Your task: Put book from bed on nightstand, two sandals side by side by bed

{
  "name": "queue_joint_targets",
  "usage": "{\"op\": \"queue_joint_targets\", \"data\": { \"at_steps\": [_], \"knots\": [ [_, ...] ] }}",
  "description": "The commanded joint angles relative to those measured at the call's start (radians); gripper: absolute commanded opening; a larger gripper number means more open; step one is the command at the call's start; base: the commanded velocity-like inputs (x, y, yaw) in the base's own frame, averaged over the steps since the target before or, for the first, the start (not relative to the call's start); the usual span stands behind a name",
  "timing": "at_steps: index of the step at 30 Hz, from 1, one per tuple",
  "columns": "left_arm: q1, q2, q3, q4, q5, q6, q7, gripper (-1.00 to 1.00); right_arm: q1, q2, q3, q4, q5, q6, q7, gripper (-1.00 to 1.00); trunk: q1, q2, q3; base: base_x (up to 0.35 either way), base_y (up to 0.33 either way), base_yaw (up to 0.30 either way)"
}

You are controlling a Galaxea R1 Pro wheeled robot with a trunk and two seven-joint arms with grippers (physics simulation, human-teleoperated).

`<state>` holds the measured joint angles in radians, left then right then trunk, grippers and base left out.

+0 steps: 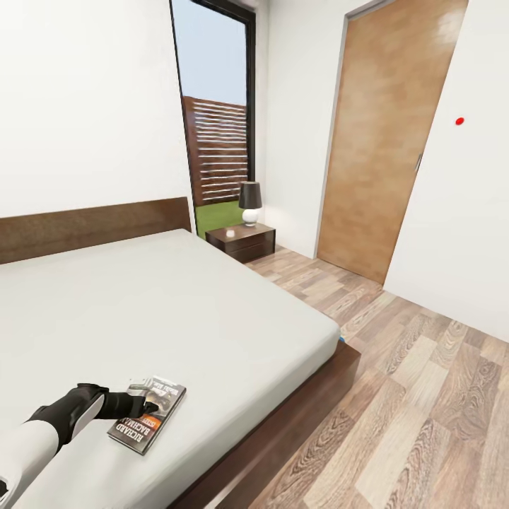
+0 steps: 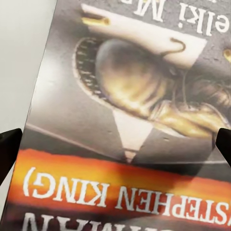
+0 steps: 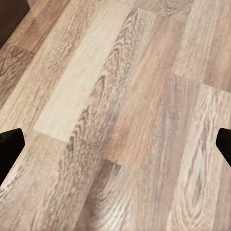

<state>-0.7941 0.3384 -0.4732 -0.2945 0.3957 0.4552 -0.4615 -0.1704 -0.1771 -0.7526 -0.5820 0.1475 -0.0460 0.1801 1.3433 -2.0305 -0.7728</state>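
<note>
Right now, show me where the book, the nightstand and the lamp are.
book (image 1: 147, 415), head view, on its cover's middle.
nightstand (image 1: 241, 235), head view, on its glossy top.
lamp (image 1: 249, 195), head view, on its dark shade.

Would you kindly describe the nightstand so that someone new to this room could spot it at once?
Start from the large bed with its dark headboard, and follow that headboard toward the tall window. Just past the mattress corner, in front of the window, stands the nightstand, a low dark brown cabinet. It alone carries a lamp with a dark shade and white base.
</note>
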Motion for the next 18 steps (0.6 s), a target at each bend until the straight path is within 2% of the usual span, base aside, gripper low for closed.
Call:
{"op": "queue_joint_targets", "data": {
  "at_steps": [1,18],
  "knots": [
    [-0.001,0.001,-0.004,-0.002,0.007,0.007,0.000,1.00,-0.001,0.001,-0.008,0.001,0.010,-0.004,0.009,1.00,0.000,0.000,-0.001,0.000,-0.044,0.000],
    [-0.001,0.001,-0.004,-0.002,0.007,0.007,0.001,1.00,-0.001,0.001,-0.007,0.001,0.011,-0.005,0.016,1.00,0.000,0.000,-0.001,0.000,-0.017,0.000]
  ]
}}
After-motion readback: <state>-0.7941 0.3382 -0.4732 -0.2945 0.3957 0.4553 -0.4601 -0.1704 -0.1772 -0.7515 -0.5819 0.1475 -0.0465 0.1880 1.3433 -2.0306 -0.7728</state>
